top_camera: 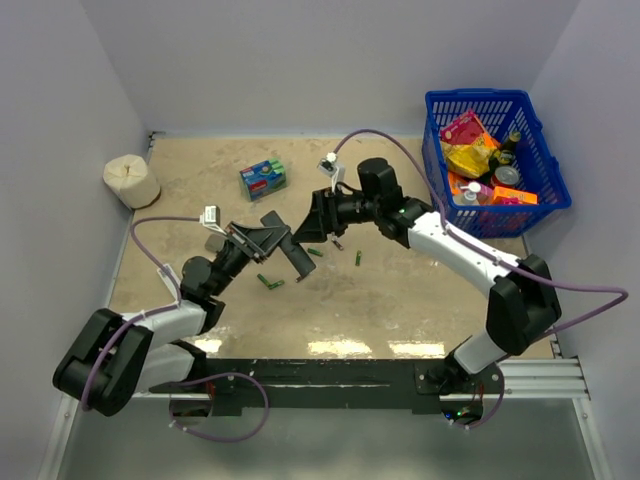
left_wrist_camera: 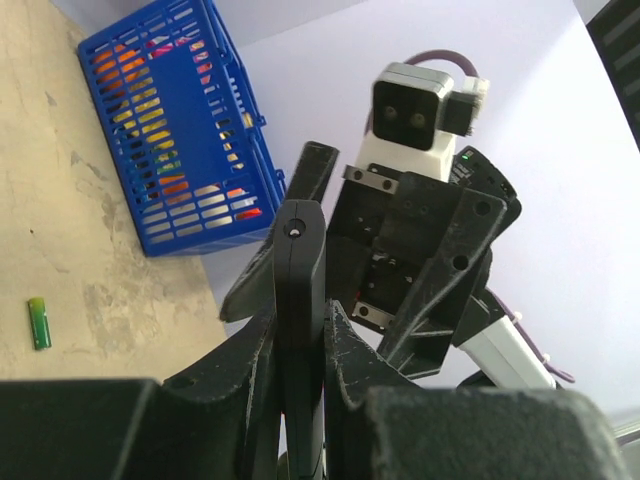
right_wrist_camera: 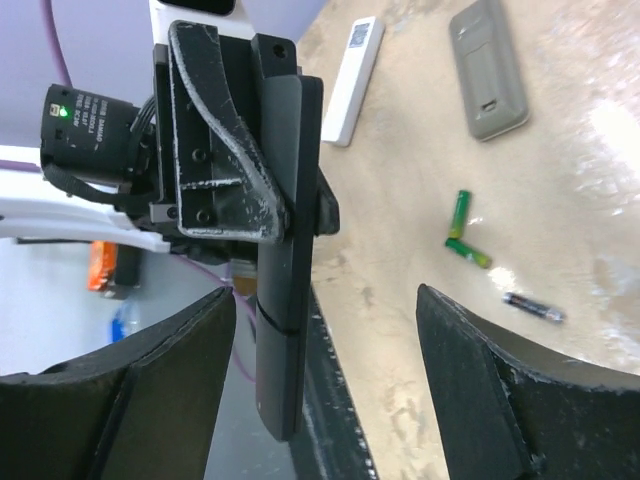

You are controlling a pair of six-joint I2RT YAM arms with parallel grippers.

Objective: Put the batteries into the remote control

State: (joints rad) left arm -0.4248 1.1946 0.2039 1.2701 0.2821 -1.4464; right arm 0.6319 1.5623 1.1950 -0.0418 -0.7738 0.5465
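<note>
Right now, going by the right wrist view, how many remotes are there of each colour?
black remote: 1
grey remote: 1
white remote: 1
Total: 3

Left end effector (top_camera: 268, 240) is clamped tight while right end effector (top_camera: 318, 226) faces it, fingers (right_wrist_camera: 480, 400) spread wide
</note>
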